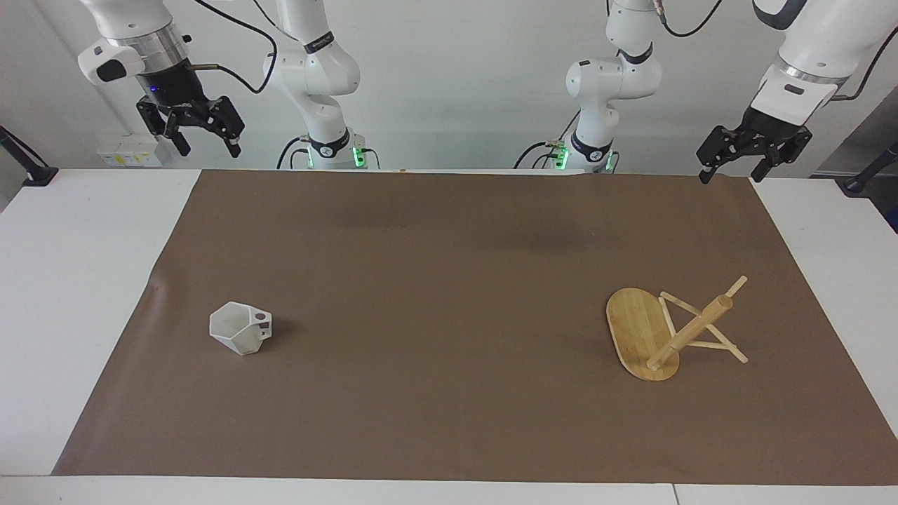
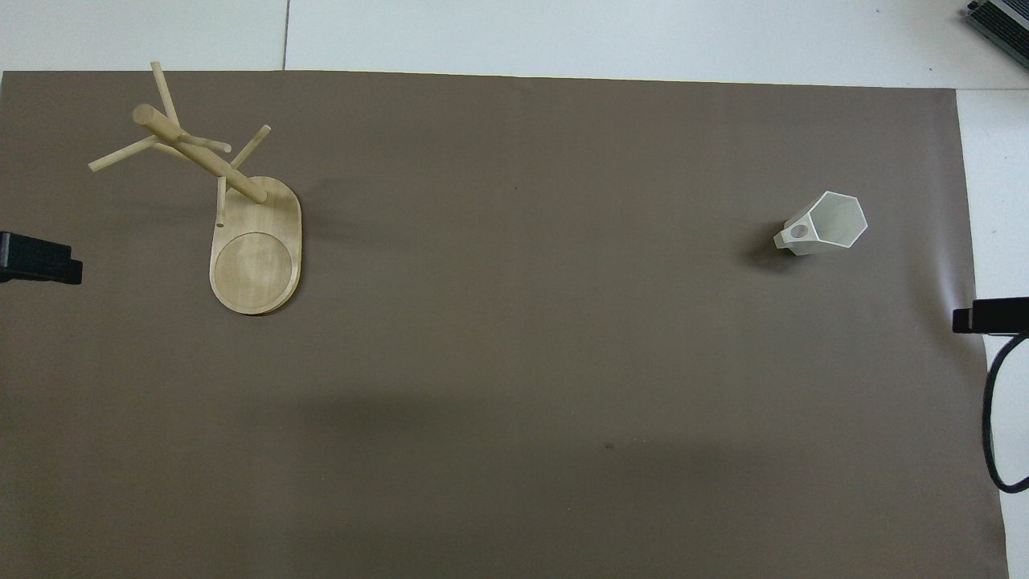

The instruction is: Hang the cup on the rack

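Note:
The white faceted cup sits on the brown mat toward the right arm's end, mouth up, its pierced handle toward the table's middle. The bamboo rack stands on its oval base toward the left arm's end, with thin pegs on its post. My right gripper hangs open and empty high over the table's edge by the robots. My left gripper hangs open and empty over the mat's corner at its own end. Both grippers are well apart from cup and rack. The overhead view shows only black tips of the left gripper and the right gripper.
A brown mat covers most of the white table. A black cable loops by the right gripper at the mat's edge. Black clamps sit at the table's corners by the robots.

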You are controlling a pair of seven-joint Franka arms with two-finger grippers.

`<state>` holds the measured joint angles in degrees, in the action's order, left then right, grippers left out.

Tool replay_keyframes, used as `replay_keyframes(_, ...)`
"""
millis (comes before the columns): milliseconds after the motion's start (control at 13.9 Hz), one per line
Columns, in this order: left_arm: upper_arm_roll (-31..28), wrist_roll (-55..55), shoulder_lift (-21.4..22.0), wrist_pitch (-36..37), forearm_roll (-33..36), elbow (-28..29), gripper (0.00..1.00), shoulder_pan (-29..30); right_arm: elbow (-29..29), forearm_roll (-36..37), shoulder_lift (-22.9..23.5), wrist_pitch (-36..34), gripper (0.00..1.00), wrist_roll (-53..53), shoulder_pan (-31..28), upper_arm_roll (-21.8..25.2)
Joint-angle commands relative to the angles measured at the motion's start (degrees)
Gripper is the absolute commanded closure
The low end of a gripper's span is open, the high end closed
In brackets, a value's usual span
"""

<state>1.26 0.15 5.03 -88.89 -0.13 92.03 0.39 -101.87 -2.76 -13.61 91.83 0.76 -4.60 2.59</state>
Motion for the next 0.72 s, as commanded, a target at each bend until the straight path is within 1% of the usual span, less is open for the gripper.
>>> replay_keyframes(0,-0.11,-0.5,0.68,-0.93,1.01,0.96,0.0,0.05,-0.26,1.0,-0.81,-0.95,0.0,1.26,-0.05,-0.04)
replay_keyframes(649,-0.2,-0.24,0.68,-0.75,1.01,0.96,0.0,0.05,-0.26,1.0,-0.81,-0.95,0.0,1.26,-0.06,-0.04)
